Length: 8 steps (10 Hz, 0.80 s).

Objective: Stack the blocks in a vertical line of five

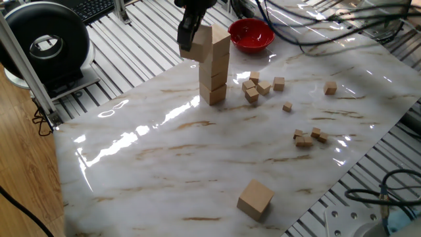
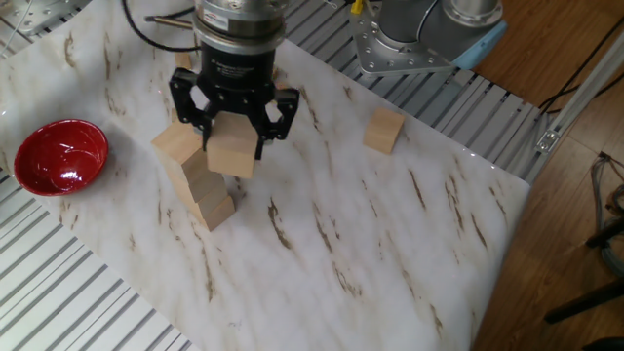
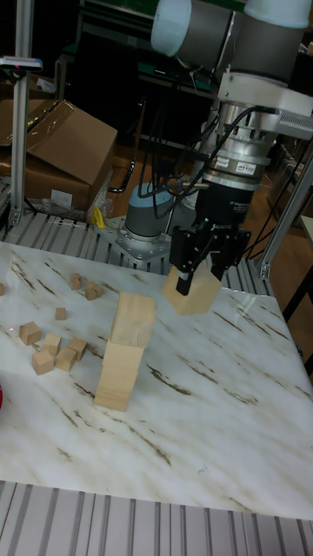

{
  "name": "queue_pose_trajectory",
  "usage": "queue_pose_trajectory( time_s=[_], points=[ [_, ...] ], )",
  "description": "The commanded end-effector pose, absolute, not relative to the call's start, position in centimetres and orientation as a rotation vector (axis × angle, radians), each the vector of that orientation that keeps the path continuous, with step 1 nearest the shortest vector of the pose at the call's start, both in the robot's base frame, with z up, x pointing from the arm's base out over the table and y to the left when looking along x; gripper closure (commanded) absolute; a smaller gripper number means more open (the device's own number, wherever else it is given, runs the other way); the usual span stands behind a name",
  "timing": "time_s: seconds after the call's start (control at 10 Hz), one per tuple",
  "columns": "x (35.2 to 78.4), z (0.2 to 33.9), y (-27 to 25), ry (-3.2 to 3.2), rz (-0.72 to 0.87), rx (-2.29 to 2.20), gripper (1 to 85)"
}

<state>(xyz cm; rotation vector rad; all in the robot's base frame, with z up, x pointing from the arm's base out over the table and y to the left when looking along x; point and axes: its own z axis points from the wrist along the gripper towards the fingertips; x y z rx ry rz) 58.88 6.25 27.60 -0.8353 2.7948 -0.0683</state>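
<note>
One fixed view: a stack of four blocks [image 1: 214,66] stands on the marble surface [image 1: 164,164], with the red bowl [image 1: 250,34] behind it. The gripper [image 1: 192,33] holds a fifth block [image 1: 196,47] apart from the stack's upper left side, near its top block and clear of the surface. It looks carried high so that it can pass over the top, a judgement only. The stack's top block sits slightly turned, so the column is not quite true. A sixth block [image 1: 255,199] lies alone well in front of the stack, near the surface's edge. Tiny wooden cubes [image 1: 256,87] are scattered to the right of the stack.

The other fixed view: jaws closed on two opposite faces of the held block [image 2: 231,154], gripper [image 2: 232,122] pointing a little off straight down. That block overlaps the stack [image 2: 198,177] from this angle, though the two are apart. The spare block [image 2: 384,130] sits well off to the right of the stack, the bowl [image 2: 57,156] to the left.

Tall fixed view: the held block [image 3: 193,295] hangs tilted in the gripper [image 3: 198,276], at about the level of the stack's [image 3: 123,352] top and to its right. The top is not yet covered.
</note>
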Motion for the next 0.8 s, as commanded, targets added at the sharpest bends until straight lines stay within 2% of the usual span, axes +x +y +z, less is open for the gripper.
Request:
queue_pose_trajectory(
  time_s=[0.0, 0.5, 0.7],
  points=[
    [59.4, 31.3, 6.1, 2.839, -0.074, -0.938, 46.7],
    [61.1, 34.3, 2.8, 2.577, -0.219, -1.495, 46.3],
    [61.4, 33.5, 2.6, 2.417, -0.168, -1.653, 45.3]
  ],
)
